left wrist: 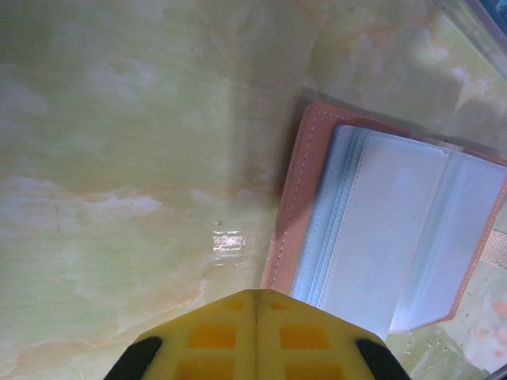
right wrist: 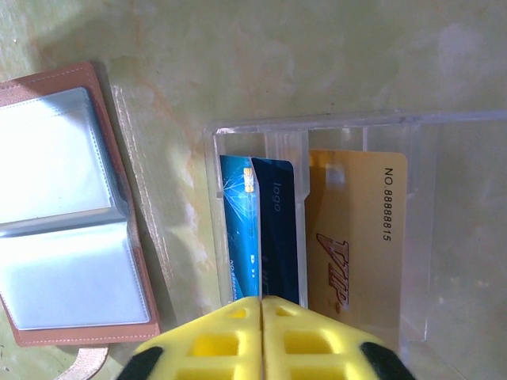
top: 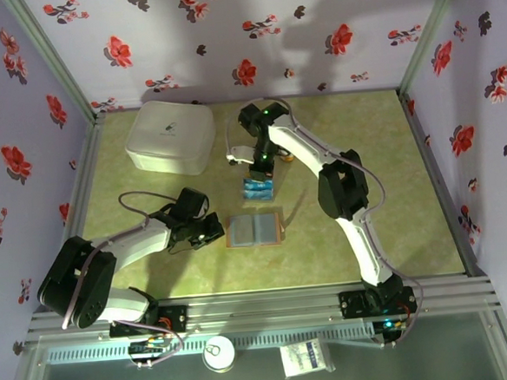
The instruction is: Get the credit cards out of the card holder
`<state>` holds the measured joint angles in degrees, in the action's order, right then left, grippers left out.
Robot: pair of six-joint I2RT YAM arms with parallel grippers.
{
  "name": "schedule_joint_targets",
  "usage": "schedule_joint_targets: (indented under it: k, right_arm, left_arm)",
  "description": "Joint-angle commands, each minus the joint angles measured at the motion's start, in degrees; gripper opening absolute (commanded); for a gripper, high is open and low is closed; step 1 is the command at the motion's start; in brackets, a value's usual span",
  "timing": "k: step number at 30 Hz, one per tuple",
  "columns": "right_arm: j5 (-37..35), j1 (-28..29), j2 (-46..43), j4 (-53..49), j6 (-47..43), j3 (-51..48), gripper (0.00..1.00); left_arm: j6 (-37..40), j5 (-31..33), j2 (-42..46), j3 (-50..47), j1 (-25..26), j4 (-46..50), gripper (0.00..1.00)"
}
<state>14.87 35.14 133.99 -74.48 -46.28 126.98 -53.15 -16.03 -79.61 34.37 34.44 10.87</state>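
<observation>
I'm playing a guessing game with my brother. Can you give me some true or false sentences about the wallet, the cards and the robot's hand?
1. The card holder lies open on the table. True.
2. A gold card sits in the clear tray. True.
3. The left gripper is holding a card. False: it is shut on nothing, beside the card holder.
4. The blue cards are tucked in the card holder. False: they stand in the clear tray, next to the gold card.
</observation>
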Motion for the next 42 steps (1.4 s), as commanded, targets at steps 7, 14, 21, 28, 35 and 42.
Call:
schedule_joint_targets:
  k: [7,14,21,28,35,42]
  right_arm:
    - [1.07,-0.41,-2.58,-0.03,2.23,-1.29,0.15]
    - [3.32,-0.33,-9.54,11.01,11.49,-11.19,0.12]
    - [3.40,0.26,-16.94,31.25,35.65,-25.11,0.16]
    - [-1.17,2.46,-25.11,47.51,57.16,-39.30,0.16]
    - [-8.20,4.12,-33.43,55.47,77.82,-50.70,0.14]
    - [-8.54,7.95,-39.48,57.78,89.62,-58.41,0.12]
  left_arm:
    - [1.00,0.96,1.43,0.42,-0.51,1.94,0.03]
    - [0.46,1.36,2.44,0.34,-0.51,1.62,0.03]
    - [0.31,1.45,2.53,0.86,-0.51,0.96,0.03]
    - [0.37,1.44,1.99,1.59,-0.51,0.29,0.03]
    - [0.31,0.52,0.19,2.33,-0.50,-0.85,0.03]
    - [1.36,-1.03,-1.50,4.65,-0.42,-0.24,0.03]
